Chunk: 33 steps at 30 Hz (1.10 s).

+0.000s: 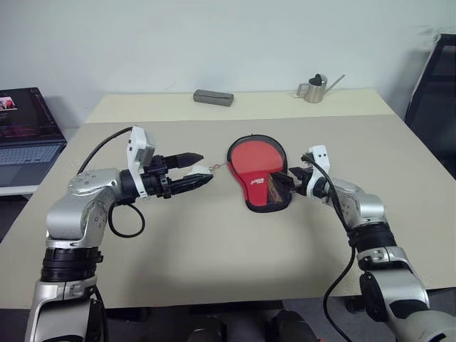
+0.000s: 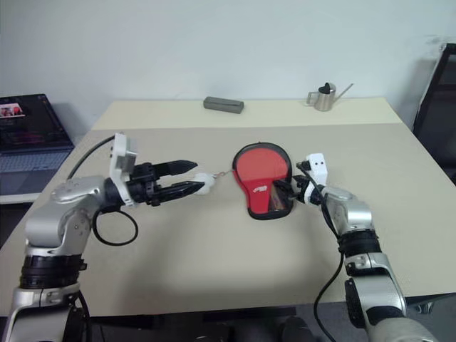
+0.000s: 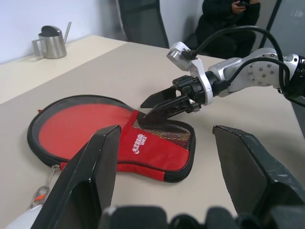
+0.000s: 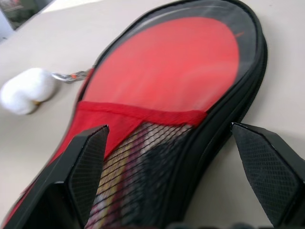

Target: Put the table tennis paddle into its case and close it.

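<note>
The red case (image 1: 258,165) with black edging lies flat mid-table, round end far, mesh pocket (image 3: 164,136) near. Through the mesh I see the striped handle of the table tennis paddle (image 4: 126,186); I cannot tell its face apart from the red case. A white fluffy pull (image 1: 201,170) hangs on a short chain from the case's left rim. My left gripper (image 1: 206,168) is open, level, pointing right, with its tips well above the table and nothing between the fingers (image 3: 102,157). My right gripper (image 1: 292,182) is open at the case's narrow end, one fingertip (image 3: 157,101) over the mesh, the other outside the case's edge.
A grey box (image 1: 213,97) and a metal watering can (image 1: 313,89) stand at the table's far edge. A laptop (image 1: 25,135) sits off the table's left side, a black chair (image 1: 436,92) at the right. A seated person (image 3: 228,19) is beyond the table.
</note>
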### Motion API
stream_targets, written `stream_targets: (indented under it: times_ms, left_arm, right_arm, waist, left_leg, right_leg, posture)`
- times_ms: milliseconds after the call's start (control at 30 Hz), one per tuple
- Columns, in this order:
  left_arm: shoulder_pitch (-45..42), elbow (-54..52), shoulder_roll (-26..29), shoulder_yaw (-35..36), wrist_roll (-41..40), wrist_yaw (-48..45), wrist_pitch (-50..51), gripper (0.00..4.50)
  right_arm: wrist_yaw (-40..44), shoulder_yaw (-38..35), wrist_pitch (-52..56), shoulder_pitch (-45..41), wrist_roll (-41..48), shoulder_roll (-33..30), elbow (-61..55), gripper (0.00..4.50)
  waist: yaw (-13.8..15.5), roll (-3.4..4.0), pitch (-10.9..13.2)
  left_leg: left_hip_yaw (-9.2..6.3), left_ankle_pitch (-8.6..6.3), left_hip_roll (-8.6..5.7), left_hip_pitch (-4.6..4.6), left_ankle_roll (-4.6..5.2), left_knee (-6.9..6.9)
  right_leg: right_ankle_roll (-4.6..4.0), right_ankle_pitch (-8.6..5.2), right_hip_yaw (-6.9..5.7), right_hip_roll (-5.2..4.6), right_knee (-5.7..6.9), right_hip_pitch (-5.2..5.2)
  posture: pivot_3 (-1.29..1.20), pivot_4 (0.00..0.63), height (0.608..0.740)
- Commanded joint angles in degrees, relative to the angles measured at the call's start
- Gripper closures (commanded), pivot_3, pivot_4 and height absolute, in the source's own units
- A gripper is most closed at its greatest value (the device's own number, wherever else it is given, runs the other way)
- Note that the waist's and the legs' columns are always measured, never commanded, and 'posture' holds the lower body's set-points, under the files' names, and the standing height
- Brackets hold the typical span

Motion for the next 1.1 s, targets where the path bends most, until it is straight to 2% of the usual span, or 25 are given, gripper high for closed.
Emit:
stream_targets:
  times_ms: [33,300,733,833,1100]
  left_arm:
    - [-0.29,-2.18,0.96,1.56,-1.42,1.02,-0.14,1.13]
    - [-0.63,-1.88,0.98,1.17,-1.28,1.89,-0.36,1.13]
    - [-0.8,-1.2,0.73,0.72,-0.53,2.05,-1.37,1.13]
    - [-0.95,-0.77,0.58,0.53,-0.29,2.05,-1.73,1.13]
    - [-0.11,-0.7,0.75,0.23,0.1,1.99,-2.52,1.13]
  right_arm:
    - [-0.7,-0.84,-4.23,-3.36,-2.05,0.43,4.87,0.01]
    - [0.35,0.62,-5.93,-5.08,-5.57,0.95,10.31,0.01]
    - [3.91,3.66,2.89,-4.07,-7.01,0.48,3.61,0.01]
    - [3.83,4.93,3.02,-4.65,-7.77,1.38,4.03,0.59]
    - [2.63,4.84,1.55,-6.23,-10.02,2.61,7.45,3.3]
  waist:
    - [0.0,0.0,0.0]
    - [-0.08,0.0,0.0]
    - [-0.21,0.01,0.0]
    - [-0.27,0.01,0.0]
    - [-0.54,0.01,0.0]
  left_leg:
    - [0.01,0.0,0.0,0.0,0.0,0.0]
    - [0.02,0.0,0.02,0.01,-0.01,0.0]
    - [0.02,0.0,0.07,0.03,0.0,-0.01]
    - [0.03,0.0,0.08,0.04,-0.01,-0.01]
    - [0.05,0.01,0.15,0.13,-0.02,-0.01]
  right_leg:
    - [0.0,0.0,0.0,0.0,0.0,0.0]
    - [-0.02,0.01,0.02,0.02,0.0,0.0]
    - [-0.05,0.03,0.02,0.06,0.0,0.0]
    - [-0.05,0.03,0.03,0.07,0.0,0.0]
    - [-0.17,0.14,0.07,0.17,0.01,0.01]
  posture:
    - [0.0,0.15,0.74]
    - [0.0,0.15,0.74]
    - [0.0,0.15,0.74]
    - [0.0,0.15,0.74]
    - [0.0,0.15,0.74]
